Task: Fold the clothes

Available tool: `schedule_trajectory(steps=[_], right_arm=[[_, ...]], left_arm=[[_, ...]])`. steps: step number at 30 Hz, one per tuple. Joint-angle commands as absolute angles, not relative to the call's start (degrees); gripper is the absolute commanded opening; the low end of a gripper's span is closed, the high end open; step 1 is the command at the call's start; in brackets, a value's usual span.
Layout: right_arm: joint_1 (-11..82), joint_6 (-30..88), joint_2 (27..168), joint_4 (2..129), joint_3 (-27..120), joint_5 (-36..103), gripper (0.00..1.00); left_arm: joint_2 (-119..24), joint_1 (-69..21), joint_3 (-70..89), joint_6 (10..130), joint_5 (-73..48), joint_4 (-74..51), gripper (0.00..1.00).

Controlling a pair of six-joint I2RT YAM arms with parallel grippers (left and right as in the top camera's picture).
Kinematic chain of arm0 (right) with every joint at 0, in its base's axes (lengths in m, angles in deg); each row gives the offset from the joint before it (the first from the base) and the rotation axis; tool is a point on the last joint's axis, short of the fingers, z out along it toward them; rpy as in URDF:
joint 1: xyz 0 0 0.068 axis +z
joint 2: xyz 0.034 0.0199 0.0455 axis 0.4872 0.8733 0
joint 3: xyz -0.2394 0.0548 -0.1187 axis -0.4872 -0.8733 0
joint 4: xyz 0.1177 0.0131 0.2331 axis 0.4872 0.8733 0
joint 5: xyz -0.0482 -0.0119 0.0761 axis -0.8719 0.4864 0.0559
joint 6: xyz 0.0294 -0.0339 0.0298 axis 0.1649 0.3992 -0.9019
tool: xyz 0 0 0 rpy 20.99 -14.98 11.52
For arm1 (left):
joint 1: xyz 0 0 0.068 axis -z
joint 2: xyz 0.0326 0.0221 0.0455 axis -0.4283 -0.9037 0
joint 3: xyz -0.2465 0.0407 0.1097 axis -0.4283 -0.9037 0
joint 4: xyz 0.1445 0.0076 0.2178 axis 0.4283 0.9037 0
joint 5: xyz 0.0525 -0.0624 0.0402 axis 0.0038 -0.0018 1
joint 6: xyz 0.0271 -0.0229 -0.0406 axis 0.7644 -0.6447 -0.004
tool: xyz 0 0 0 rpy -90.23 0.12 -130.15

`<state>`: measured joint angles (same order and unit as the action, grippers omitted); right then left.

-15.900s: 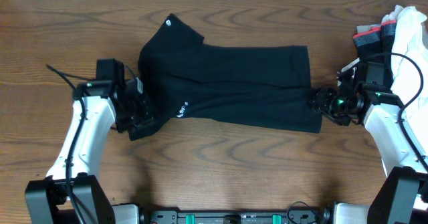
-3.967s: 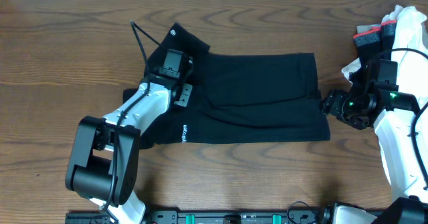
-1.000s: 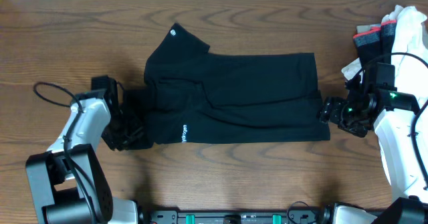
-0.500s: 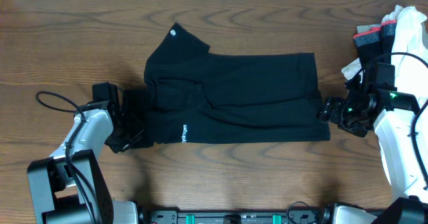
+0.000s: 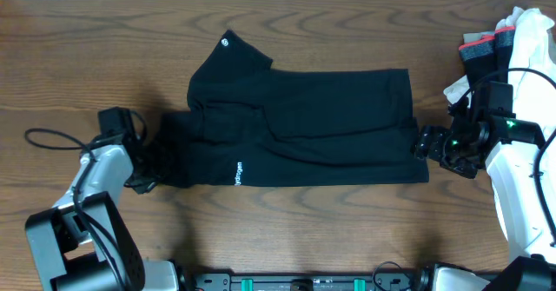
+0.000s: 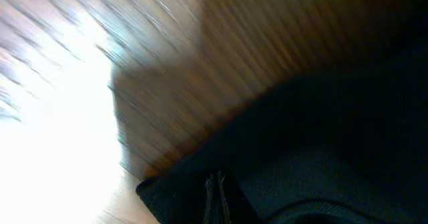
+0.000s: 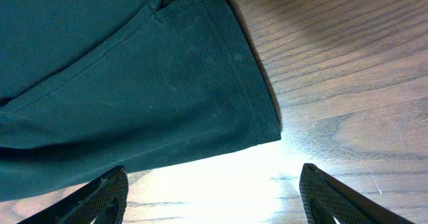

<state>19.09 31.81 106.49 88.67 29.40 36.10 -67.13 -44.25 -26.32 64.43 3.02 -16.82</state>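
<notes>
Table: brown wood-grain table [image 5: 78,56] seen from above, with a pale strip along its far edge.
Left hand: the left hand [image 5: 149,165] is at the left end of the T-shirt [image 5: 304,126] with its jaws pressed together. Its wrist view is smeared, but black fabric [image 6: 321,157] reaches right up to the closed tips. I judge that it is pinching the cloth's left edge.
Right hand: the right hand [image 5: 423,143] sits just off the near right corner of the hem, jaws spread wide. In its wrist view the fingers [image 7: 110,194] stand either side of that corner [image 7: 261,127] without touching it.
Just changed: a second ago the left hand was part-open over the same edge. It has since clamped shut, and its arm has drawn leftward. The right hand has stayed where it was.
T-shirt: it lies flat mid-table, long side running left to right and already narrowed. One sleeve with a round white mark points to the far left, and white print shows at the near left.
Meaning: the left grasp looks made, and the cloth there looks tugged slightly outward. The fold across the length is not yet done, so this end probably has to be lifted and carried toward the right.
Risk: thin fabric may slip from a pinch this shallow.
Right edge: a black garment with a grey-and-red band [image 5: 478,49] and a white cloth [image 5: 532,52] are piled at the far right, apart from the T-shirt.
</notes>
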Motion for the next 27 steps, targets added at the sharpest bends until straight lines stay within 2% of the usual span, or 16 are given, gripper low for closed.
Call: schedule_trajectory(steps=[1, 4, 10, 16, 18, 19, 21, 23, 24, 27], right_arm=[[18.57, 31.75, 107.67, 87.99, 27.83, 35.94, 0.77], [18.57, 30.96, 109.85, 86.24, 26.49, 36.64, 0.67], [18.61, 31.83, 114.88, 83.73, 25.58, 39.4, 0.57], [18.85, 35.35, 116.45, 80.54, 23.76, 40.25, 0.56], [18.85, 35.75, 116.48, 79.07, 23.28, 40.95, 0.7], [18.85, 35.77, 116.48, 78.59, 23.28, 40.8, 0.7], [18.83, 35.94, 116.48, 77.76, 23.28, 39.11, 0.68], [18.83, 35.92, 116.54, 77.09, 23.24, 37.63, 0.57], [18.83, 35.92, 116.56, 76.45, 23.15, 37.45, 0.54], [18.85, 35.94, 116.93, 74.07, 22.82, 37.67, 0.54]], left_arm=[[-69.84, -46.94, -28.63, 65.81, 7.39, -16.95, 0.06], [-69.84, -47.6, -28.63, 66.18, 9.55, -16.89, 0.06], [-69.84, -47.64, -28.63, 65.92, 10.36, -17.91, 0.06], [-69.84, -47.64, -28.63, 66.03, 10.32, -17.56, 0.06], [-69.84, -47.64, -28.63, 66.16, 10.34, -17.59, 0.06], [-69.84, -47.64, -28.63, 66.16, 10.34, -17.59, 0.06], [-69.84, -47.64, -28.63, 66.16, 10.34, -17.59, 0.06], [-69.84, -47.64, -28.63, 66.18, 10.34, -17.59, 0.06], [-69.84, -47.64, -28.63, 66.18, 10.34, -17.59, 0.06], [-69.84, -47.64, -28.63, 66.18, 10.36, -17.59, 0.06]])
